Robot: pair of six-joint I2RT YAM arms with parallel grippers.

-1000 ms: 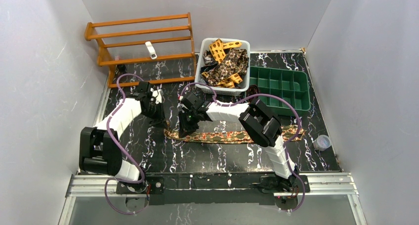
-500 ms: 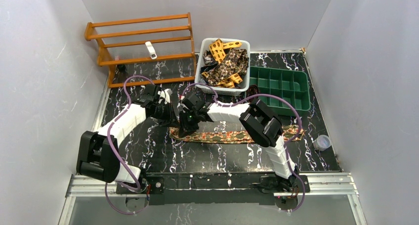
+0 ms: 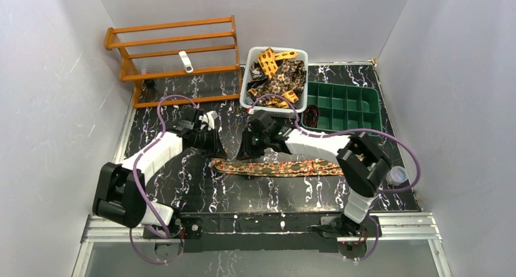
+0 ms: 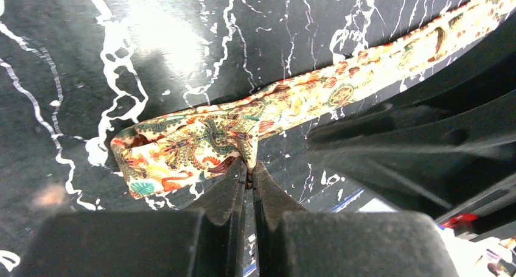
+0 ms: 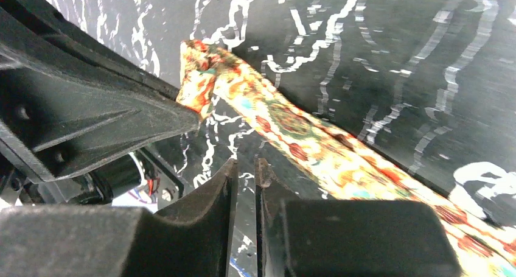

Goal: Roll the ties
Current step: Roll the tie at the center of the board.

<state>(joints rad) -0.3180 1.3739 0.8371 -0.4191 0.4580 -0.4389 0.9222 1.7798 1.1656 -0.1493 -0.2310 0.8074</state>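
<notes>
One tie in a red-orange and yellow print lies lengthwise across the dark marble table in the top view. Its left end is folded over. My left gripper is shut on that folded end. The left wrist view shows its tips pinching the edge of the fold of the tie. My right gripper hovers just right of it, above the tie's far edge. In the right wrist view its jaws stand a narrow slit apart with nothing between them, beside the tie.
A white basket behind the arms holds more patterned ties. A green compartment tray sits to its right, with a dark coil at its left end. A wooden rack stands back left. A small clear cup is at the right.
My left gripper moved right to the tie's left end and now holds the fold. My right gripper shifted right off that end, its elbow swinging right. The tie's right end is now hidden by my right arm.
</notes>
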